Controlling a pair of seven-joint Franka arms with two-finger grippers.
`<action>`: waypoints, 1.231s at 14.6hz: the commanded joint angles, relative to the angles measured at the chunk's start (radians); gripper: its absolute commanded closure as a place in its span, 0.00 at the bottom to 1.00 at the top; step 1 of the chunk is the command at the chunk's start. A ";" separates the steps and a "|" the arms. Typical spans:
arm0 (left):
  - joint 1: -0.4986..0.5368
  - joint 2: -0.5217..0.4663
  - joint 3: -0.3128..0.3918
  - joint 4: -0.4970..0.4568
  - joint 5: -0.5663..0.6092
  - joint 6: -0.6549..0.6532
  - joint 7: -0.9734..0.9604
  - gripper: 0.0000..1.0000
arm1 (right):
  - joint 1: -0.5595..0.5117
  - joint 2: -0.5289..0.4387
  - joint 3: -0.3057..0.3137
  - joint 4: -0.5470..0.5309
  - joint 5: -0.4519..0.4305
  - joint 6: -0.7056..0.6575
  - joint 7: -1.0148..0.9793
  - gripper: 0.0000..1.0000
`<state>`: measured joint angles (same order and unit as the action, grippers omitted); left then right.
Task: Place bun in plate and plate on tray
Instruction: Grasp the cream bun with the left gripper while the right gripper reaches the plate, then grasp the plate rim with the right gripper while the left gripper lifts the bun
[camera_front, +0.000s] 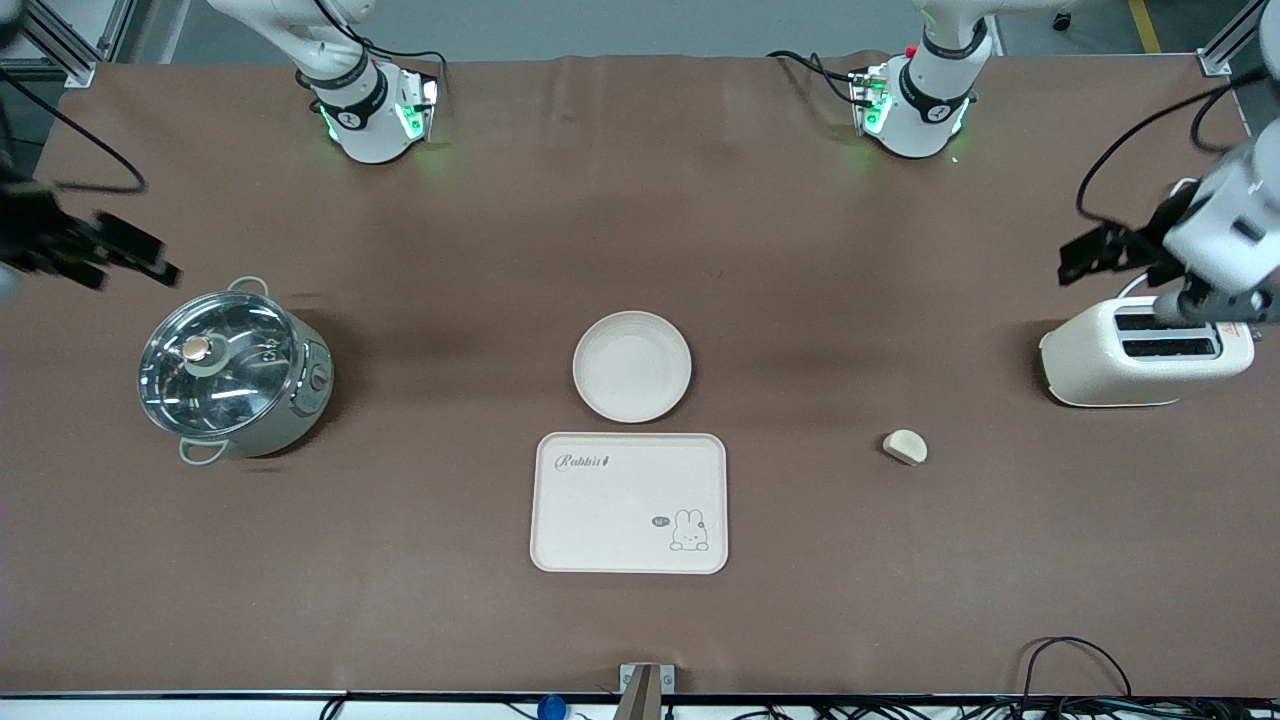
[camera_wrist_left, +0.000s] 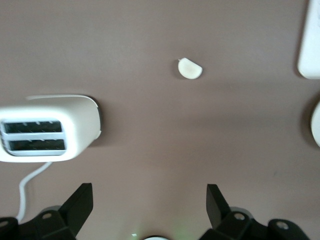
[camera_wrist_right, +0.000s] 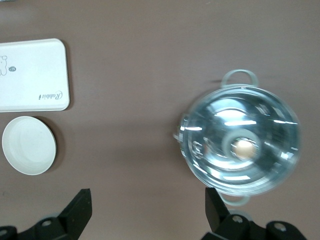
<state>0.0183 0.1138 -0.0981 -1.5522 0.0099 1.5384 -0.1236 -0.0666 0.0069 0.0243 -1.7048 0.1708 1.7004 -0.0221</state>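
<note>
a: where do you see the bun?

b: you find it alone on the brown table, toward the left arm's end, nearer the front camera than the toaster and well apart from the plate. its flat cut side faces the front camera.

a: and the plate?

b: it sits empty in the middle of the table, just beside the tray, a thin gap between them. the tray lies nearer the front camera, also bare, with its rabbit drawing toward the left arm's end.

a: what are your grippers doing?

b: your left gripper hangs above the table by the toaster, fingers spread wide, nothing between them. your right gripper hangs by the lidded pot at the right arm's end, fingers just as wide and empty.
</note>
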 joint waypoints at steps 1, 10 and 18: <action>0.000 0.061 -0.005 -0.086 -0.010 0.147 -0.179 0.00 | 0.082 0.154 0.000 0.001 0.022 0.100 0.097 0.00; 0.002 0.357 -0.009 -0.276 -0.011 0.675 -0.502 0.00 | 0.390 0.281 0.000 -0.231 0.026 0.553 0.382 0.00; -0.004 0.509 -0.074 -0.266 -0.011 0.939 -0.761 0.00 | 0.561 0.372 0.002 -0.306 0.099 0.732 0.553 0.00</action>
<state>0.0151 0.6172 -0.1496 -1.8313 0.0099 2.4523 -0.8284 0.4645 0.3555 0.0344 -1.9883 0.2326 2.3809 0.5035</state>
